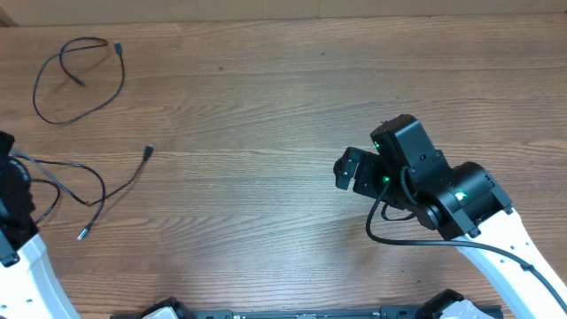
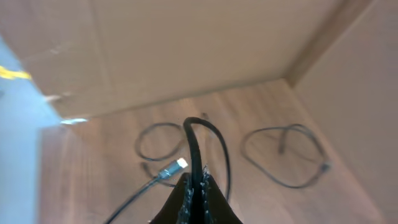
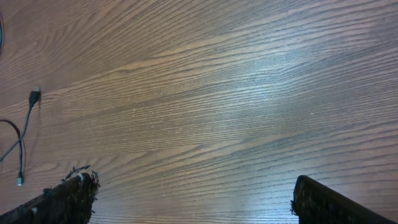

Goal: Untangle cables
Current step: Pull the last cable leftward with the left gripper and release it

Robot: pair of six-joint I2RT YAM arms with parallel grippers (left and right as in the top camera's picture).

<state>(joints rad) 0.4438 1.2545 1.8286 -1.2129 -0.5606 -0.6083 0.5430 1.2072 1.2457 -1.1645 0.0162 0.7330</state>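
Black cable loop (image 1: pixel 120 81) free at ten o'clock; left hand (image 2: pixel 194 184) pinches single black cable, unsorted; right hand (image 3: pixel 193 193) wide, empty.

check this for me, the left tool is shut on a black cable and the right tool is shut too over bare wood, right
Not quite. The right tool is open, not shut: the right wrist view shows its fingers wide apart over bare wood. The rest holds: the left tool is shut on a black cable.
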